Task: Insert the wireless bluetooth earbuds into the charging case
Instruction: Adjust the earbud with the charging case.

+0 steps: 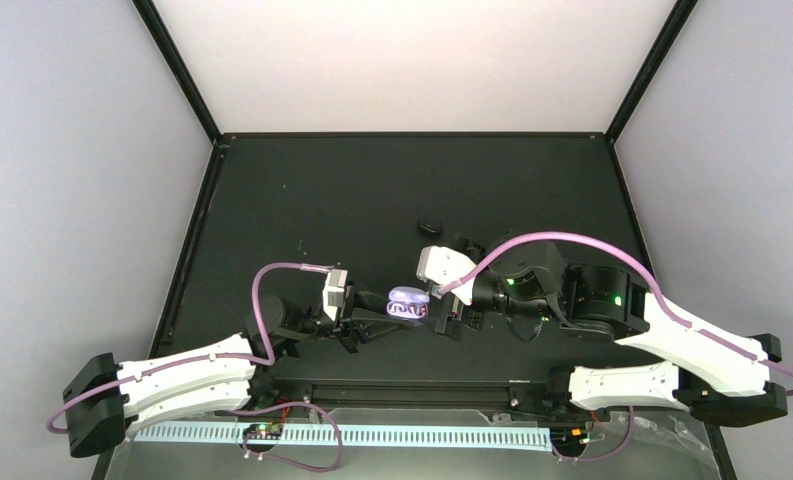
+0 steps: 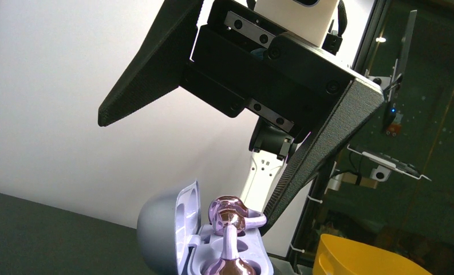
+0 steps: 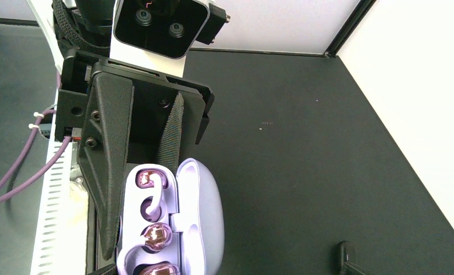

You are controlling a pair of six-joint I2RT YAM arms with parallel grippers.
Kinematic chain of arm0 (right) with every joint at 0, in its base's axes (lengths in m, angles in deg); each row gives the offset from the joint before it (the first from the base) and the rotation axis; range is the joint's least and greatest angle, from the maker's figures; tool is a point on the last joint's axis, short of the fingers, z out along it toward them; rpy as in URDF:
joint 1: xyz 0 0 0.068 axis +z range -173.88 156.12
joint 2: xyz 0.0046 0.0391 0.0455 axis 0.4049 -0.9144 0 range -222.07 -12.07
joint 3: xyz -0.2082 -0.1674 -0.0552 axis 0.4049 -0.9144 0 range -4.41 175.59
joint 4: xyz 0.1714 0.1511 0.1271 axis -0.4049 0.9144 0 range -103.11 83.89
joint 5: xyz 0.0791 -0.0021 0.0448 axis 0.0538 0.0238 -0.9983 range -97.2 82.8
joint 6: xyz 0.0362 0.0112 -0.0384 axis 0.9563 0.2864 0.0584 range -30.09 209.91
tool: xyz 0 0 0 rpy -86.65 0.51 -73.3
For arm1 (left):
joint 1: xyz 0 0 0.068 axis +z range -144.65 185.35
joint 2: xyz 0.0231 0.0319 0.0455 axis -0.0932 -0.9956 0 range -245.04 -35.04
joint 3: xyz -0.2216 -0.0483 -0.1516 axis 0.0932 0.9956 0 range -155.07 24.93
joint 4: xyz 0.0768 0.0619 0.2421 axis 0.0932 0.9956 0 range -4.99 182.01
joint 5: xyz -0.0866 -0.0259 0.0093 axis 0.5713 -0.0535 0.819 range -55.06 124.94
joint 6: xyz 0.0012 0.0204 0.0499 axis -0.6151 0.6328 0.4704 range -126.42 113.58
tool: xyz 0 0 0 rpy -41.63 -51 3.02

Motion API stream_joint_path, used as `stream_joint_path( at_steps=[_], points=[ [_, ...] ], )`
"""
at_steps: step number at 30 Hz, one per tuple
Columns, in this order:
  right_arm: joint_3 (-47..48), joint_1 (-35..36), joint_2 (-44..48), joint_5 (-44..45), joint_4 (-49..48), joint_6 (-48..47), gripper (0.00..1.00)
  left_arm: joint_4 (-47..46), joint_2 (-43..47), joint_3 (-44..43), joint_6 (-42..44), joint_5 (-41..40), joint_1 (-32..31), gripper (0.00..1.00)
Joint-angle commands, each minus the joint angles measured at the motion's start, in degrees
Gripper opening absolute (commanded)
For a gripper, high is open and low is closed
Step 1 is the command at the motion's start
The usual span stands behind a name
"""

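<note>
1. Charging case (image 1: 407,303), top view: lid open, between both arms over the counter's (image 1: 372,190) near half.
2. Left wrist: right fingers (image 2: 150,86) spread wide, facing the case; earbuds (image 2: 227,211) inside its base.
3. Right wrist: left fingers (image 3: 107,189) pinching the case base.

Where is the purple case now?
In the top view, the open charging case is near the middle, gripped by the left claw, with the right claw close on its right.

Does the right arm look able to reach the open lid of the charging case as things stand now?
Probably yes. The right gripper hangs open just beside the charging case, which the left gripper holds clamped with its lid swung open. Nothing shows between them.
</note>
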Motion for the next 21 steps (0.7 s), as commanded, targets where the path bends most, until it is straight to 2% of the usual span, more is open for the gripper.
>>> stream_joint_path(
  at_steps=[1, 21],
  points=[
    [1.5, 0.2, 0.5, 2.7, -1.6, 0.3, 1.00, -2.3, -0.1, -2.1, -0.3, 1.4, -0.6, 0.02],
    [1.6, 0.2, 0.4, 4.4, -1.6, 0.3, 1.00, -2.6, -0.2, -2.1, -0.3, 1.6, -0.6, 0.01]
  ],
)
